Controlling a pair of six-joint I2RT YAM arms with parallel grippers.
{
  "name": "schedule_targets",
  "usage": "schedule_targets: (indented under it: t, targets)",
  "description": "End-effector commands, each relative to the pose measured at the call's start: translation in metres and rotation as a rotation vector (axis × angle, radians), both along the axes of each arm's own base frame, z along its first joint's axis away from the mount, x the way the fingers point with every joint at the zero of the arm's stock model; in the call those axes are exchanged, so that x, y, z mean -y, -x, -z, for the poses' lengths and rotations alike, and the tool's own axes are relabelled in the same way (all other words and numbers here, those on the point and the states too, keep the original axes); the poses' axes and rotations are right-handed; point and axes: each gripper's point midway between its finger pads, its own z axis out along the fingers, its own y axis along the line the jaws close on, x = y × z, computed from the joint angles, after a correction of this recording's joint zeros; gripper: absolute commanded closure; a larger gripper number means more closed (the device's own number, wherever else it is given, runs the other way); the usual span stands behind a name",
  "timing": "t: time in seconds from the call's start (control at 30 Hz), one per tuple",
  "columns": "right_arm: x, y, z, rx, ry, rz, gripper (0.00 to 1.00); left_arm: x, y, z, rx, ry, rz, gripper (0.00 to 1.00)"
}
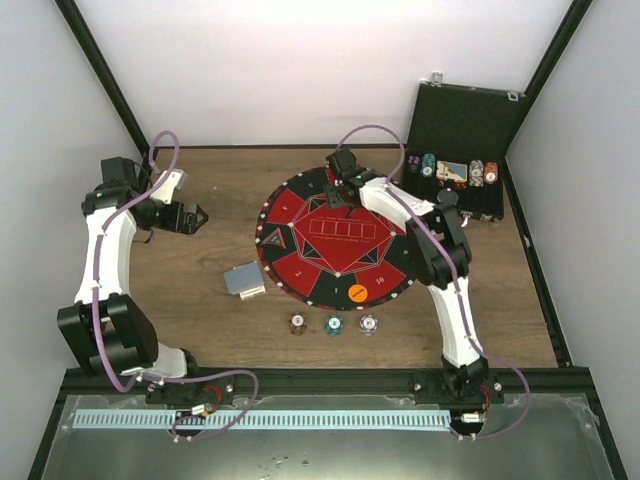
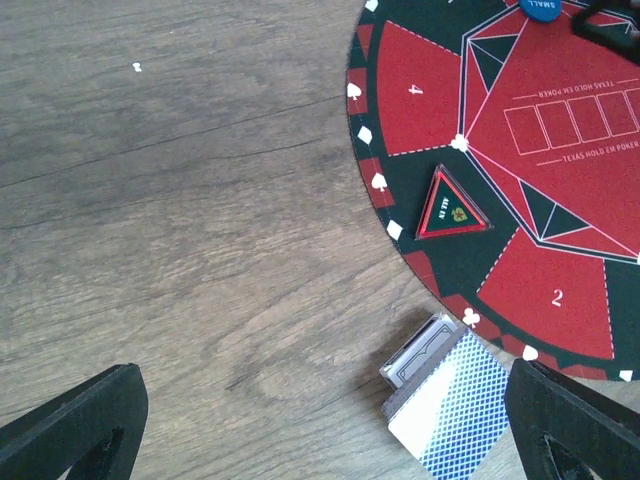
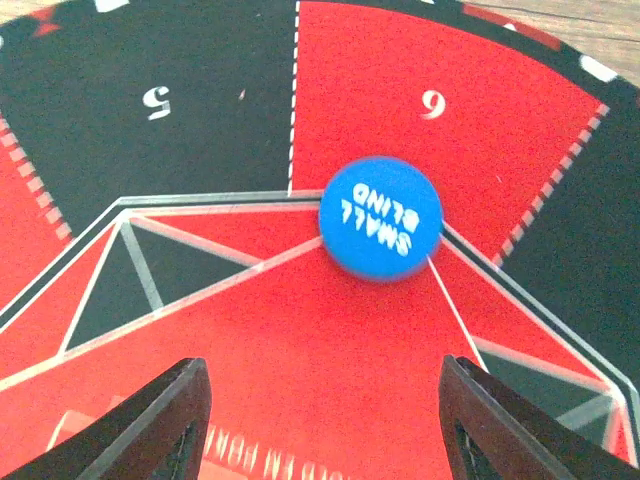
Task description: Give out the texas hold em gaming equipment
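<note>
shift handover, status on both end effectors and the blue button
Left end effector open, empty. Right end effector open, blue button lying free on mat just ahead. Nothing blocking it.

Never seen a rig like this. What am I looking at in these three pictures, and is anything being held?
Two white robot arms stand at the table's near edge, each ending in a two-finger gripper. The wide picture looks down from above; the other two come from cameras on the wrists. On the wooden table lie a round red-and-black mat, a deck of cards beside it, three poker chips in a row nearer the arms, and an open black case holding more chips. An orange disc and a blue Small Blind disc lie on the mat. The left gripper and right gripper are both open and hold nothing.
</note>
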Motion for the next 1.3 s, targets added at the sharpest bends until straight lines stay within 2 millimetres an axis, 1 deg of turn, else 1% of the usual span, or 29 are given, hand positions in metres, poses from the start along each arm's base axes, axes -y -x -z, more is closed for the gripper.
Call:
schedule_targets:
  t: [0.0,0.03,0.07,0.1,0.13,0.17,0.2,0.27,0.37,0.43,0.5,0.6,0.7,0.87,1.0,1.1,1.27]
  targets:
    - [-0.013,0.055,-0.051,0.001,-0.092,-0.023,0.36,0.0,-0.002,-0.018,0.039,-0.009,0.026,0.0]
    - [-0.012,0.071,-0.06,0.009,-0.094,-0.023,0.37,0.001,-0.001,-0.017,0.026,-0.004,0.035,0.0]
    - [-0.013,0.09,-0.047,-0.025,-0.085,-0.026,0.38,0.002,-0.002,-0.016,0.013,0.001,0.044,0.0]
    - [-0.014,0.11,-0.043,-0.045,-0.09,-0.037,0.4,0.003,-0.002,-0.015,-0.002,0.009,0.05,0.0]
    - [-0.016,0.128,-0.046,-0.051,-0.111,-0.048,0.42,0.004,-0.002,-0.011,-0.027,0.019,0.057,0.0]
    - [-0.017,0.148,-0.04,-0.075,-0.12,-0.06,0.44,0.005,-0.002,-0.008,-0.048,0.031,0.067,0.0]
    - [-0.018,0.165,-0.036,-0.098,-0.136,-0.061,0.46,0.007,0.0,-0.003,-0.077,0.047,0.081,0.0]
    - [-0.016,0.198,-0.021,-0.161,-0.145,-0.066,0.48,0.011,0.006,0.008,-0.134,0.07,0.097,0.0]
    - [-0.014,0.24,-0.001,-0.229,-0.128,-0.085,0.5,0.01,0.006,0.021,-0.162,0.076,0.085,0.0]
    - [-0.011,0.261,0.013,-0.268,-0.097,-0.084,0.54,0.01,0.004,0.021,-0.15,0.082,0.066,0.0]
    - [-0.008,0.277,0.023,-0.293,-0.073,-0.084,0.57,0.009,0.001,0.019,-0.129,0.086,0.041,0.0]
    - [-0.007,0.291,0.031,-0.309,-0.058,-0.088,0.62,0.008,-0.001,0.014,-0.109,0.087,0.023,0.0]
    - [-0.004,0.296,0.037,-0.321,-0.048,-0.083,0.62,0.008,0.0,0.007,-0.095,0.086,0.016,0.0]
    - [0.003,0.292,0.041,-0.304,-0.005,-0.071,0.63,0.009,0.003,-0.001,-0.072,0.087,0.01,0.0]
    - [0.014,0.291,0.046,-0.305,0.054,-0.044,0.67,0.011,0.008,-0.005,-0.065,0.088,0.014,0.0]
    - [0.018,0.292,0.043,-0.297,0.056,-0.041,0.67,0.014,0.011,-0.006,-0.061,0.094,0.02,0.0]
    - [0.039,0.289,0.04,-0.289,0.054,-0.006,0.67,0.013,0.01,-0.007,-0.051,0.095,0.013,0.0]
